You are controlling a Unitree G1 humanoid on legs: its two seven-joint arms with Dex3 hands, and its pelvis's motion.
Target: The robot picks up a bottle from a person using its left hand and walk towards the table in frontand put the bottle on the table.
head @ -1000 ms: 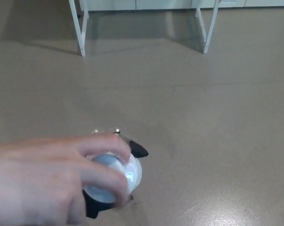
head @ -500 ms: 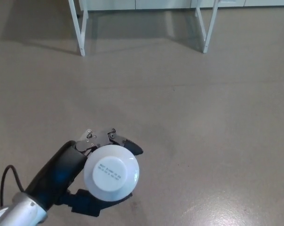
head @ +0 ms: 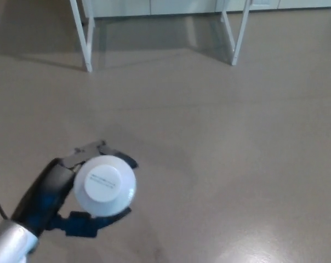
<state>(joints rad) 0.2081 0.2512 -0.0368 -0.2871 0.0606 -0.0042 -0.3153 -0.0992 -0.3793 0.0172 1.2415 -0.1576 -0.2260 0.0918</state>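
Observation:
My left hand (head: 61,192) reaches in from the lower left, its black fingers shut around a bottle (head: 104,184). I look straight down on the bottle's round white cap, which hides most of its body. The bottle hangs above the brown floor, upright in the grasp. My right hand does not show. The table's white legs (head: 81,34) stand at the top of the picture.
A second white leg (head: 237,32) stands at the top right, with shadowed floor between the two. Bare brown floor (head: 220,153) stretches from my hand up to those legs.
A person's hand that covered the bottle a second ago has withdrawn, leaving the bottle in my left hand. The view has shifted, and the hand with the bottle now sits further left.

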